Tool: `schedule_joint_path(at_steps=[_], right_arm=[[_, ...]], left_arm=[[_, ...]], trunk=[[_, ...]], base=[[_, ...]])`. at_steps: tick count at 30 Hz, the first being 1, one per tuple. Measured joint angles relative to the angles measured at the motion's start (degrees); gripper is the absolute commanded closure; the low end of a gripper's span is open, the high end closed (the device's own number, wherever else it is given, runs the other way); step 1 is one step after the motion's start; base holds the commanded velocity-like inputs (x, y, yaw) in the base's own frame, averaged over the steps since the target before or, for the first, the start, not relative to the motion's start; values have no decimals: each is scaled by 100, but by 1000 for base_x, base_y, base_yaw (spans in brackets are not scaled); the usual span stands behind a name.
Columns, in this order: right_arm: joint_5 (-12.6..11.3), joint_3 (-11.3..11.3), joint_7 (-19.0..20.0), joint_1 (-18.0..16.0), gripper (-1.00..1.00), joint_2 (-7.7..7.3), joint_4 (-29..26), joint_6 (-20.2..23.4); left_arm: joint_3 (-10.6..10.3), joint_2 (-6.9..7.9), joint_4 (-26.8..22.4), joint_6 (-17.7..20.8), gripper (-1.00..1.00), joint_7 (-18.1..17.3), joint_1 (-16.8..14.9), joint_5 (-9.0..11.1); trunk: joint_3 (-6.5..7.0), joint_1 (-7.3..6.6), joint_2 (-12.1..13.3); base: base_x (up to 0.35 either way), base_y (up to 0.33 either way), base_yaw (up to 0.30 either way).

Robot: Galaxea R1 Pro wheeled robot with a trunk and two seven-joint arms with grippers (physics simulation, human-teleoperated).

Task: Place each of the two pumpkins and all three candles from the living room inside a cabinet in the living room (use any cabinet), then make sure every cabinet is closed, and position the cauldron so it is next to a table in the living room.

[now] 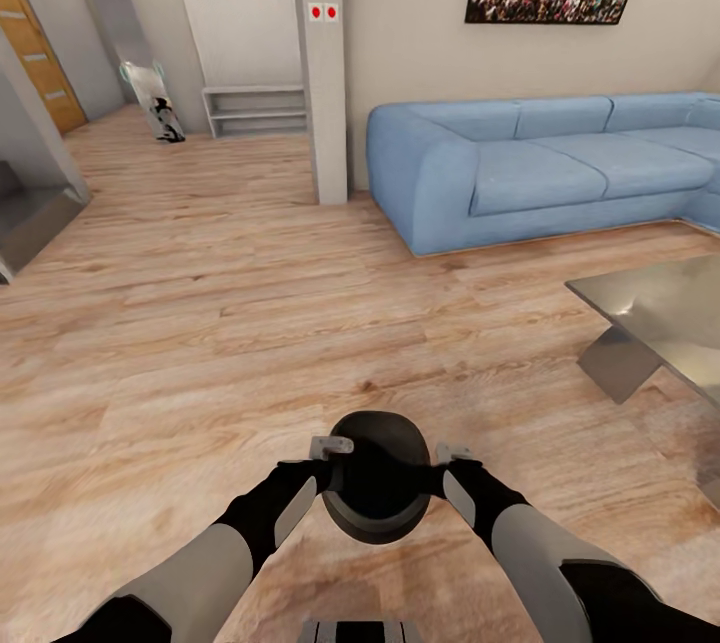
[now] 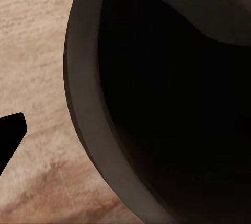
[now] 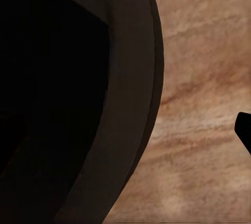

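The black pot [image 1: 378,490] sits low in the centre of the head view, held up between the two arms above the wooden floor [image 1: 200,323]. The left gripper [image 1: 322,463] presses in at the pot's left side and the right gripper [image 1: 446,468] at its right side, each at the rim. Whether their fingers are clenched on the rim or only pushed against it, I cannot tell.

In the left wrist view the pot's rim [image 2: 83,104] curves across the frame with the dark inside beside it, and one dark fingertip [image 2: 11,130] shows over the floor. The right wrist view shows the same rim [image 3: 138,104].

The low table [image 1: 660,313] with its shiny top stands at the right edge, apart from the pot. A blue sofa [image 1: 540,168] fills the upper right.
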Motion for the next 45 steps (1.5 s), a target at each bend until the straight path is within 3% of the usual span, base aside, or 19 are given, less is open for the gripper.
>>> schedule_joint_path(at_steps=[21, 38, 43, 44, 45], right_arm=[[1, 0, 8, 0, -100, 10, 50, 0], [-13, -9, 4, -1, -100, 19, 48, -1], [-9, -11, 6, -2, -100, 19, 47, 0], [-8, -11, 7, -2, 100, 19, 47, -1], [-21, -9, 8, -1, 100, 20, 49, -1]], left_arm=[[-1, 0, 0, 0, -100, 7, 0, -1], [1, 0, 0, 0, -100, 8, 0, -1], [2, 0, 0, 0, -100, 7, 0, -1], [1, 0, 0, 0, -100, 5, 0, -1], [1, 0, 0, 0, -100, 6, -1, -1]], trunk=[[-1, 0, 0], [-377, 44, -23], [-377, 43, -23], [-377, 43, -23], [-377, 43, -23]], base=[[0, 0, 0], [0, 0, 0], [0, 0, 0], [0, 0, 0], [0, 0, 0]])
